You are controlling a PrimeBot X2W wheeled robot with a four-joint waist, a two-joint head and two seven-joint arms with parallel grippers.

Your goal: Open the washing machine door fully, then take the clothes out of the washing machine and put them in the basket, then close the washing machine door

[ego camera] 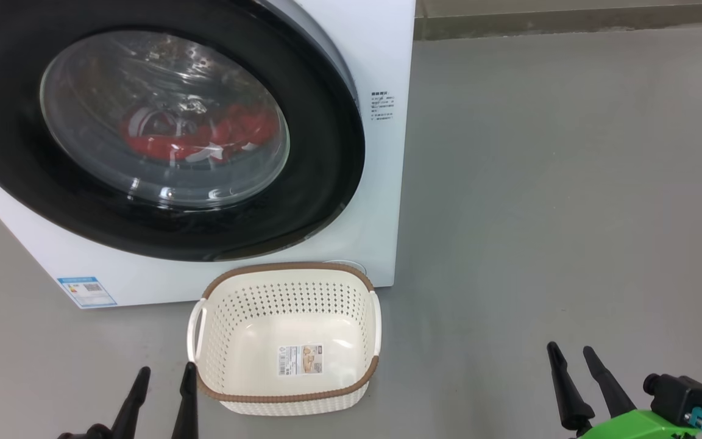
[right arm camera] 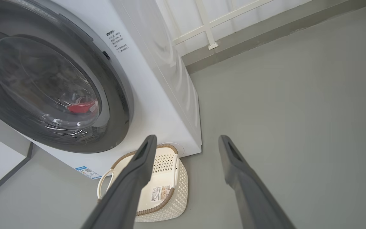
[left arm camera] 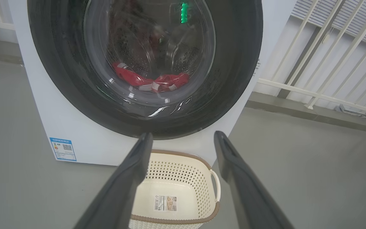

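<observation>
We faced the white washing machine (ego camera: 387,183), which stood on the grey floor (ego camera: 540,183) and took the upper left of the head view, ahead of our left pincer (ego camera: 166,367) and ahead and to the left of our right pincer (ego camera: 569,347). The washing machine door (ego camera: 326,152) lay shut and flush in the machine's front, its round black rim and bulging glass turned toward us. Behind the glass the red and white clothes (ego camera: 205,137) lay in a low heap at the bottom of the drum, spread from left to right.

The basket (ego camera: 290,266) stood upright on the floor just beside the foot of the machine, below the door's lower right edge, its mouth open upward and its two handles to left and right. We could not tell which of its sides was the longer. Nothing lay in it but a sticker (ego camera: 300,359) on its floor.

Both arms were low and drawn in near our body, fingers pointing forward toward the machine. The left pincer (left arm camera: 183,135) was released, holding nothing, its fingers spread, and sat just beside the basket's near left corner. The right pincer (right arm camera: 187,137) was likewise released and held nothing, over bare floor, well apart from the basket on its right. A small blue label (ego camera: 86,291) marked the machine's lower left corner.
</observation>
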